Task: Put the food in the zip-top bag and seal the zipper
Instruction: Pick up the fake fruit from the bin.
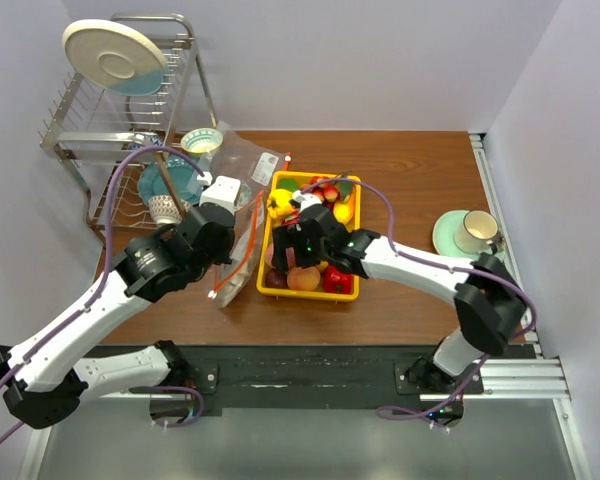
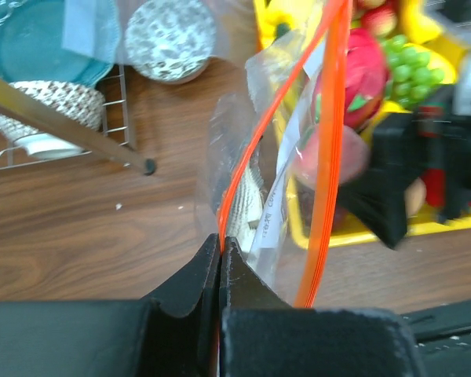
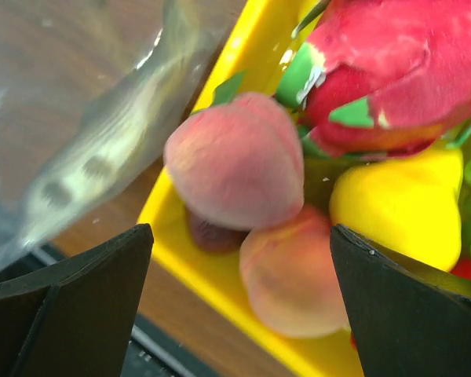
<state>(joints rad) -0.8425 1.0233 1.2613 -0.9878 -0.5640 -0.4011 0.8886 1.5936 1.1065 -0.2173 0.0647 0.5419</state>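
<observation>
Right wrist view puts your right gripper (image 3: 239, 259) spread wide and empty, its 2 fingers straddling a peach (image 3: 235, 161) that rests on a second peach (image 3: 290, 275) at the near rim of the yellow tray (image 3: 220, 71). A dragon fruit (image 3: 392, 71) and a yellow mango (image 3: 392, 204) crowd in just behind.

Treat the peach as light, hard and matte. It will likely squirt out of an off-centre pinch, so close across its widest middle, not its tapered end.

Beside the tray, the zip-top bag (image 2: 228, 157) shows crumpled, printed film.

Your left gripper (image 2: 220, 247) is clamped tight on 1 side of the zipper (image 2: 259, 133), lifting the bag's mouth above the wooden table (image 2: 102, 228). The other side of the strip hangs free, close to the tray.

The film is thin, floppy and crinkled. The zipper strip looks like its only firm hold, so expect the mouth to sag or fold as fruit drops in.
</observation>
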